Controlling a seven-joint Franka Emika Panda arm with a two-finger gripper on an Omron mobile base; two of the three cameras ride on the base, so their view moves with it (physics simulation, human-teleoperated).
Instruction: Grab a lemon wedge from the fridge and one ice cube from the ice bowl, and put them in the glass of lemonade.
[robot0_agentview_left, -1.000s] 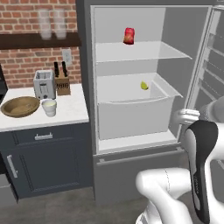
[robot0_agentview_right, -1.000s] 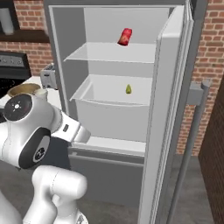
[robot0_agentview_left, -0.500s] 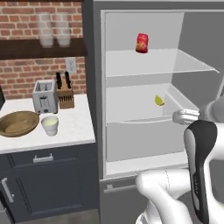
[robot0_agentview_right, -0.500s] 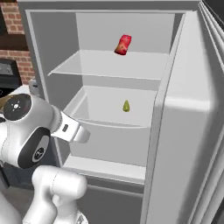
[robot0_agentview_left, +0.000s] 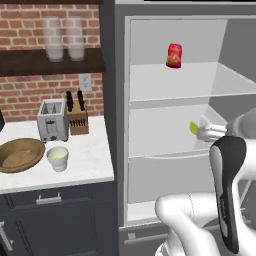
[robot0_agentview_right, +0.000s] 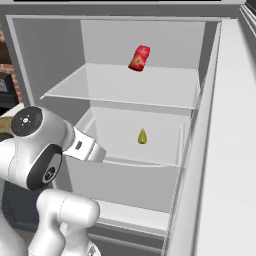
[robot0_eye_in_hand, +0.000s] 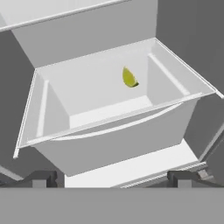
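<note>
One lemon wedge (robot0_eye_in_hand: 128, 77), lying on the glass shelf above the fridge (robot0_agentview_right: 150, 45) drawer, near the shelf's middle. Gripper (robot0_eye_in_hand: 113, 178) spread wide, empty, outside the drawer front. Advised: clear the front lip, descend, straddle the wedge centrally before closing.

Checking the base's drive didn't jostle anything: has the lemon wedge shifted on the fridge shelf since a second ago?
No. The lemon wedge sits at the same spot on the glass shelf above the drawer; only the camera closed in.
</note>
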